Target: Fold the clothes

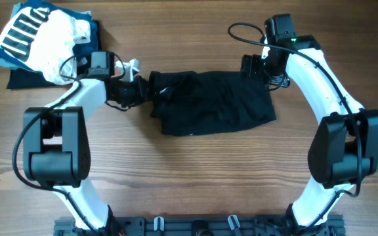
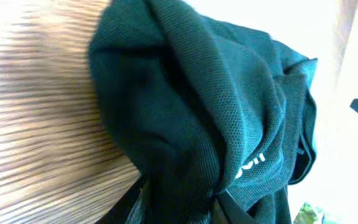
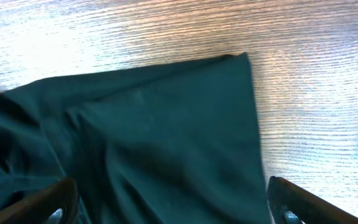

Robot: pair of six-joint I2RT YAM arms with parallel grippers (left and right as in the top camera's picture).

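The black shirt [image 1: 209, 101] lies partly folded in the middle of the table, flat on the right and bunched at its left end. My left gripper [image 1: 142, 88] is closing on that bunched left end. In the left wrist view the fabric [image 2: 185, 106] is between the fingers [image 2: 179, 208], and a small white logo [image 2: 253, 163] shows. My right gripper [image 1: 254, 67] is at the shirt's far right edge. In the right wrist view its fingers [image 3: 169, 205] are spread wide over the flat shirt corner [image 3: 185, 118] and hold nothing.
A pile of other garments sits at the far left corner: a white one [image 1: 61, 36], a blue-and-white striped one [image 1: 20, 31] and a dark one [image 1: 21, 78]. Bare wooden table [image 1: 189, 177] lies in front of the shirt.
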